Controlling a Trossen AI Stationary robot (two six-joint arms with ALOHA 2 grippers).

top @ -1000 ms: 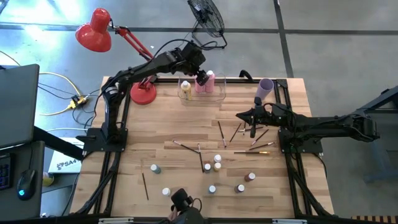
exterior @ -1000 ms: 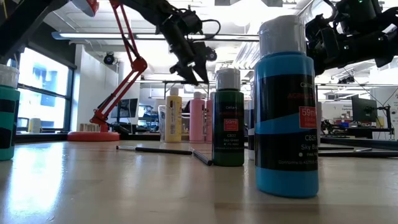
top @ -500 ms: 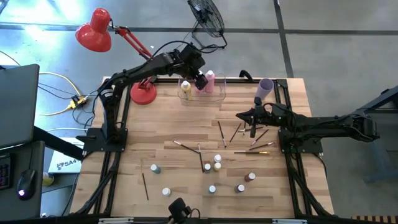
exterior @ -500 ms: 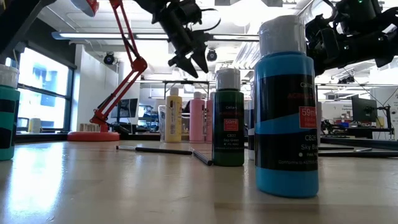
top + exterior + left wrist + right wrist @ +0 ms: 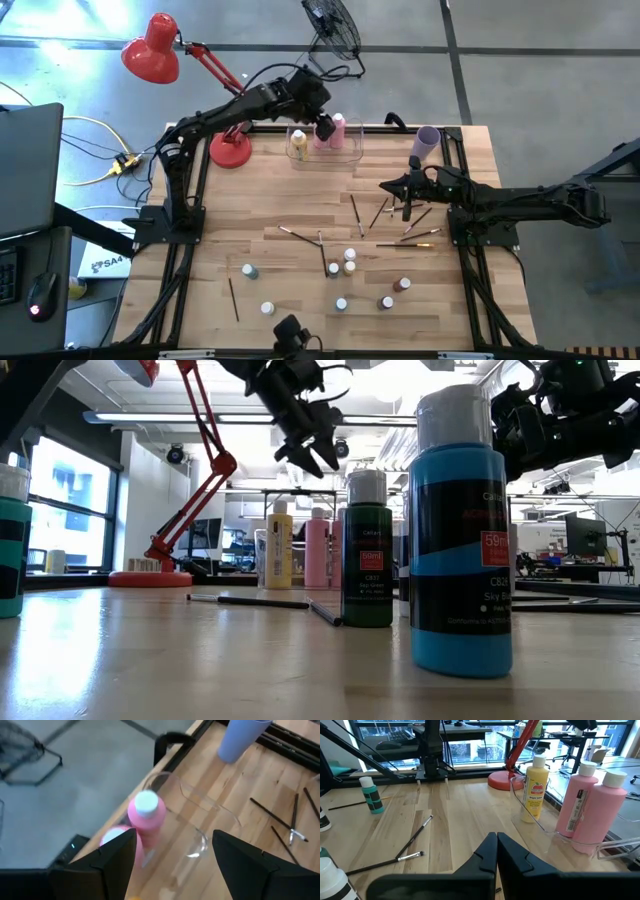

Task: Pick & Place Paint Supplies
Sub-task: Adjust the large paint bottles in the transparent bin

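A clear bin point(image 5: 350, 152) stands at the table's far edge. Upright in it are a yellow bottle point(image 5: 298, 140) and two pink bottles point(image 5: 146, 812) point(image 5: 114, 837). My left gripper point(image 5: 325, 128) hangs open above the bin, over the pink bottles, with nothing between its fingers point(image 5: 120, 855). Small white-capped bottles point(image 5: 349, 256) stand on the table's near half, and thin brushes point(image 5: 357, 215) lie flat among them. My right gripper point(image 5: 385, 186) is shut and held above the brushes right of centre, touching nothing.
A lilac cup point(image 5: 428, 140) stands at the far right, and a red desk lamp point(image 5: 230, 150) at the far left. In the low view, a blue bottle point(image 5: 460, 540) and a green bottle point(image 5: 367, 550) stand close to the camera. Bare wood lies at mid left.
My left gripper has risen higher above the bin and stayed open. The bottles in the bin have kept their places.
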